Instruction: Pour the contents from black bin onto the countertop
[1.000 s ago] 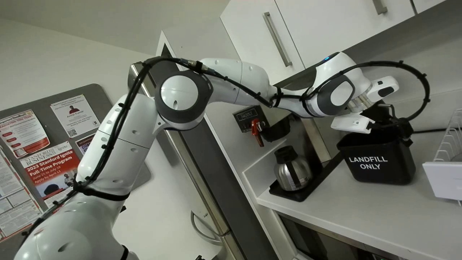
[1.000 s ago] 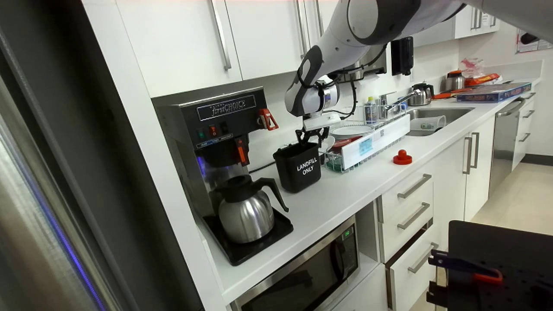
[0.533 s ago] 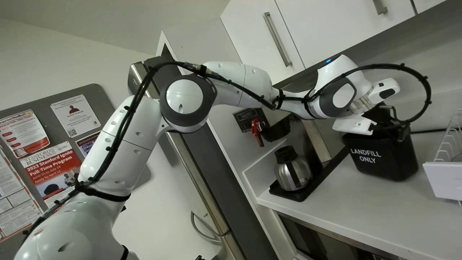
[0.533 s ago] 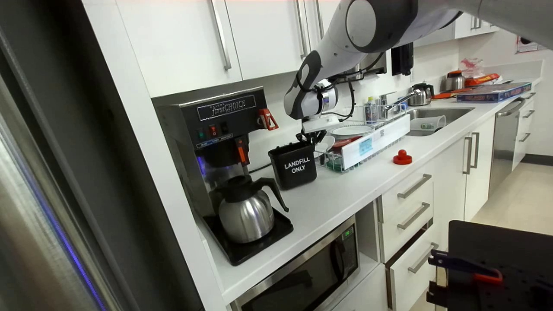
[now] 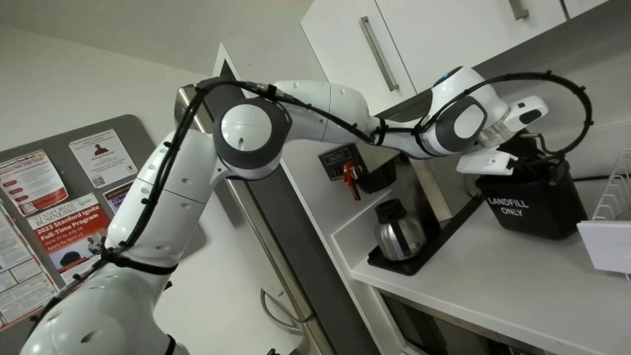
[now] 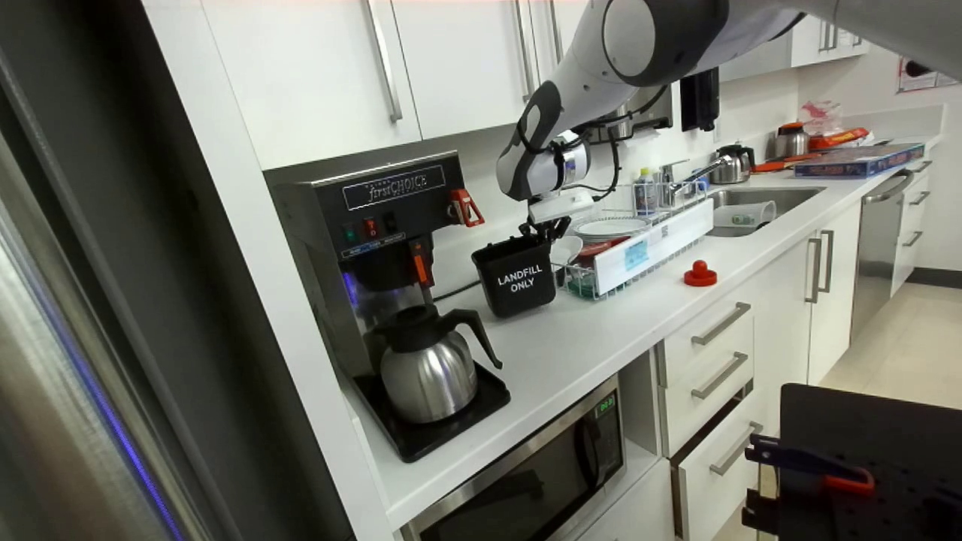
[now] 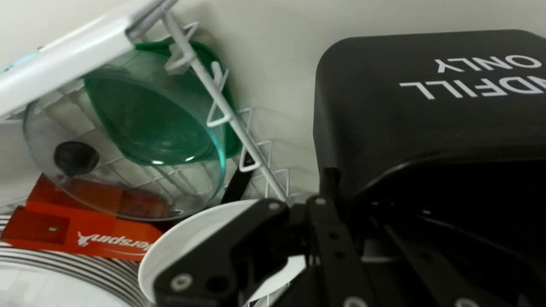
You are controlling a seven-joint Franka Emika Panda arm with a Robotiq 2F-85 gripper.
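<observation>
Black bin (image 6: 520, 282) sits directly below the claw (image 6: 546, 231), which is pinched tight on the rim, the plastic wall caught between its fingers on the side nearest the dish rack (image 7: 232, 118). In the wrist view a dark fingertip (image 7: 329, 183) lies along that wall's outer face; the other is lost in the bin's shadowed inside. Beneath the claw spreads the countertop (image 6: 594, 346); whether the bin's base touches it, I cannot tell. Just beside the claw, the dish rack bears a glass lid (image 7: 121, 168); the metal carafe (image 6: 428, 383) stands farther off, on the claw's opposite side.
</observation>
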